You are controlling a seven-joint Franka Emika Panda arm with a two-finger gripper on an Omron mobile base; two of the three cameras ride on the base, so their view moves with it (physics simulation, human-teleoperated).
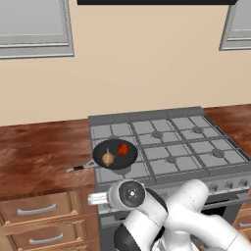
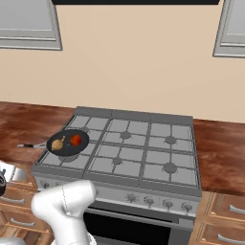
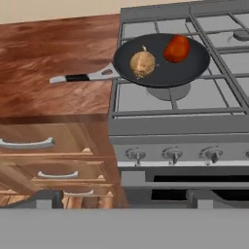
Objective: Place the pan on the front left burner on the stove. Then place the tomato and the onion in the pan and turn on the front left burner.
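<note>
Since the frying pan (image 3: 163,61) already sits on the stove's (image 3: 175,124) front left burner (image 3: 168,91) with onion (image 3: 142,64) and tomato (image 3: 176,48) inside, only ignition remains. The tool (image 3: 121,198), spread wide and empty, must reach the leftmost knob (image 3: 136,156) and twist it.

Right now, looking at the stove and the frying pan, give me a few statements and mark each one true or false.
1. The round black frying pan sits on the grey steel stove's front left burner. True.
2. The glossy red tomato lies on the wooden counter. False: it is in the pan.
3. The tan onion is in the pan. True.
4. The pan's handle points over the right burners. False: it juts left over the brown counter.
</note>
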